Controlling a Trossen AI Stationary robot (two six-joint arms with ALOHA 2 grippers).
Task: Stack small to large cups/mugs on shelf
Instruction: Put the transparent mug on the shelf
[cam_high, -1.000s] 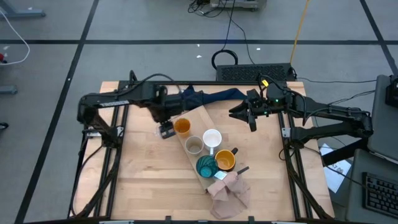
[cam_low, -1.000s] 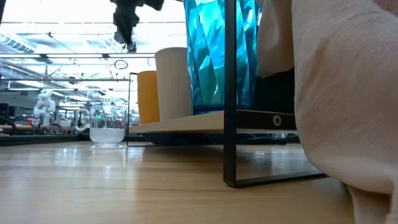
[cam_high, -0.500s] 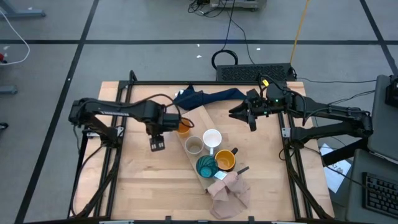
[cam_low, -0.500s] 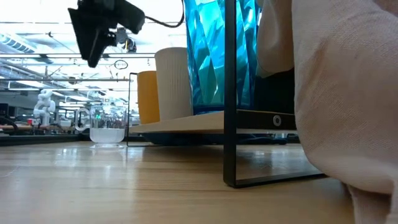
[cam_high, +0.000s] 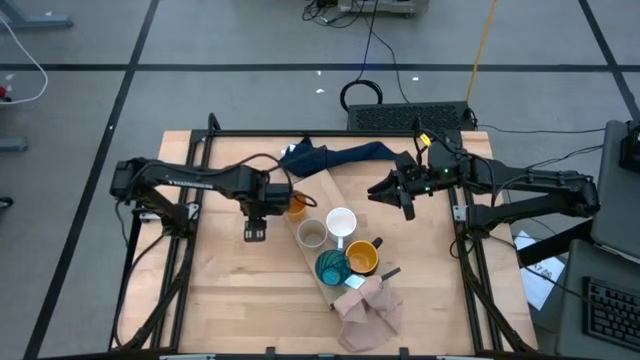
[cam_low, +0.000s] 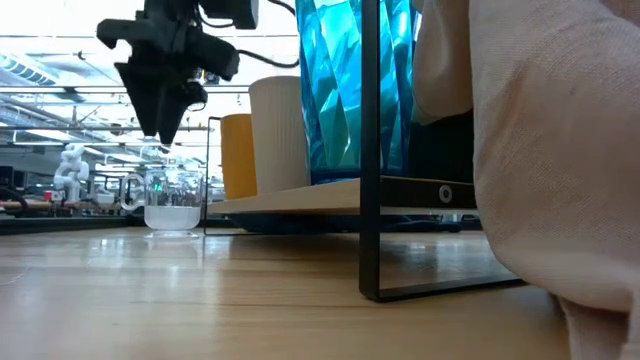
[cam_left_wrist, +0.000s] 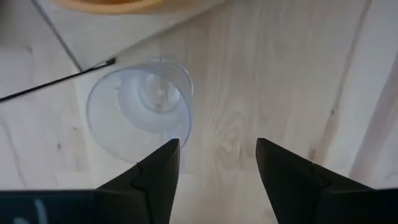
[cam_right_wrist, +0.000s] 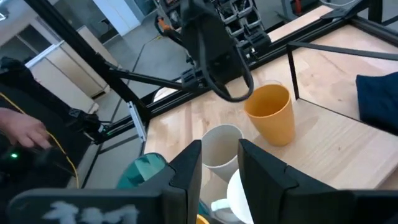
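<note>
High and left wrist views show the left gripper (cam_high: 254, 232) has swung off the shelf (cam_high: 322, 215) out over bare table, fingers parted and empty, poised above the clear glass (cam_left_wrist: 139, 109) just ahead of one fingertip, open tabletop beyond, while the right gripper (cam_high: 404, 199), part-open and empty, waits beside the shelf's far end.

Left hand (cam_high: 254, 232) over table beside orange cup (cam_high: 293, 204); right hand (cam_high: 404, 199) near blue cloth (cam_high: 335, 155).

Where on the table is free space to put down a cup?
Free: bare table left of the shelf, and the patch between the yellow mug and the right frame. Crowded: the shelf's near end, by the teal cup and beige cloth.
</note>
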